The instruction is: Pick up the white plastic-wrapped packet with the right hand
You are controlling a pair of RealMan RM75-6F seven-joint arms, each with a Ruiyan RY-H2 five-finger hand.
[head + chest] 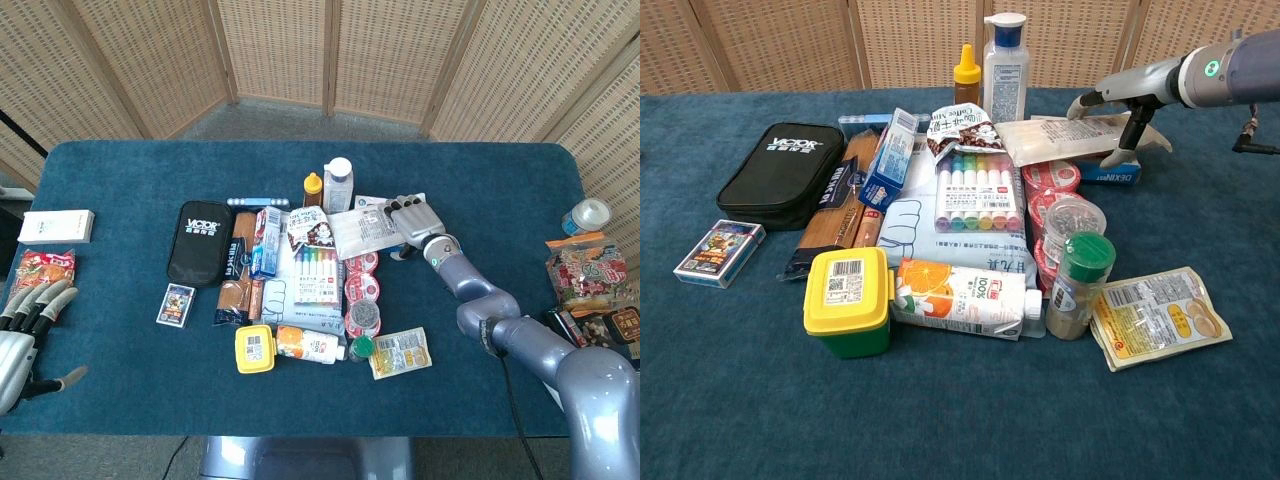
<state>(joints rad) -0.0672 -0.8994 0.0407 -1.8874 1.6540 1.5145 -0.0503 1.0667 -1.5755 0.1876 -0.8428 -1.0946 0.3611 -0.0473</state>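
Note:
The white plastic-wrapped packet (358,232) (1060,138) lies flat at the back of the pile, its right end on a blue box (1108,173). My right hand (415,222) (1120,97) hovers low over the packet's right end. Its fingers (1085,101) stretch out and touch the packet's top. The thumb (1129,138) points down at the packet's near right edge. The packet is still on the pile, with no closed grip visible. My left hand (25,335) is at the table's front left corner, fingers apart and empty; the chest view does not show it.
A clear bottle (1005,55) and a small amber bottle (966,75) stand just left of the packet. In front of it are red-lidded cups (1055,178), a marker set (980,190) and a spice jar (1077,285). Snack bags (590,275) sit at the table's right edge.

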